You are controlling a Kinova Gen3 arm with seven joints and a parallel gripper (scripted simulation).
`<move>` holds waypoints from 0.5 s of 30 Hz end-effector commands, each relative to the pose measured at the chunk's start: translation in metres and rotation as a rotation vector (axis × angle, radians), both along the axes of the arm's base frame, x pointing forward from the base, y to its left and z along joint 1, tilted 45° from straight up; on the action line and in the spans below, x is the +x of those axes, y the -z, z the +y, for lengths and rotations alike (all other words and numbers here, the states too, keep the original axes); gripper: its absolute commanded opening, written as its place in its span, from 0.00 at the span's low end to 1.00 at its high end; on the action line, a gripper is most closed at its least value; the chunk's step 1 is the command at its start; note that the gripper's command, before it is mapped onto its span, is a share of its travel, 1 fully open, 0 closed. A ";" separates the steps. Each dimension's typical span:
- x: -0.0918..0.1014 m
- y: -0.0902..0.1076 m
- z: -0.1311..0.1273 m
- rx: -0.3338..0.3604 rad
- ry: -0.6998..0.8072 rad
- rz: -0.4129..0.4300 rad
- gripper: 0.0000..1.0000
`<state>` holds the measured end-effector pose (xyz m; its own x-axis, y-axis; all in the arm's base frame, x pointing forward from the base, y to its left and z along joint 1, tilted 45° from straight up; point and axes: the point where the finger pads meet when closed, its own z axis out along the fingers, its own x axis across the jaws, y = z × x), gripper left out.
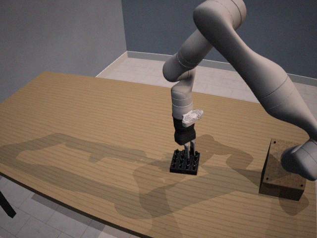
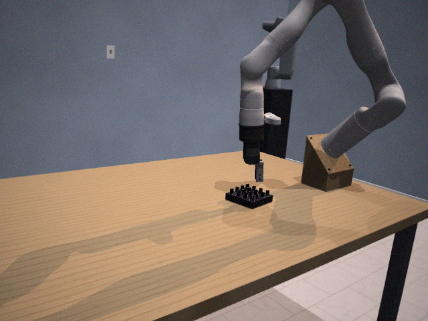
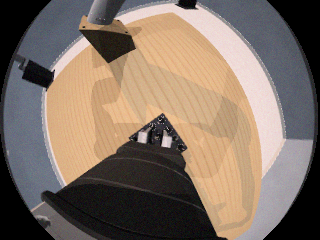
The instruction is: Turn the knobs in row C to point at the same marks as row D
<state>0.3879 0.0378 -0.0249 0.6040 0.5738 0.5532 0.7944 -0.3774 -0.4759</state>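
So the knob box [image 1: 183,171] [image 2: 239,202] [image 3: 164,123] is sitting flat on the wooden table [image 1: 84,107] [image 2: 103,221] [image 3: 200,75], and from the top view that's around 5 o'clock from the middle of the shot. The gripper [image 1: 190,154] [image 2: 259,180] [image 3: 156,134] hangs pointing down above it, over roughly the 1 o'clock part of the box in that same view. Its 2 fingers are partway open, with a gap between them and nothing held, and in the exterior view the tips sit above the knobs, not touching. The arm's angled mount [image 1: 281,192] [image 2: 314,172] [image 3: 107,45] is at about 2 o'clock from the box in the exterior view. Can't read where any knob line points, way too small.
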 end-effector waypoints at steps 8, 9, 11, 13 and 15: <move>0.015 0.001 -0.015 0.007 -0.201 -0.267 0.46; 0.016 0.002 -0.016 0.006 -0.222 -0.292 0.46; 0.016 0.002 -0.016 0.006 -0.222 -0.292 0.46; 0.019 0.002 -0.018 0.005 -0.259 -0.339 0.46; 0.022 0.002 -0.020 0.004 -0.293 -0.381 0.46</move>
<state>0.4065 0.0217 -0.0274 0.1917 0.6870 0.7009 0.9812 -0.1170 -0.1537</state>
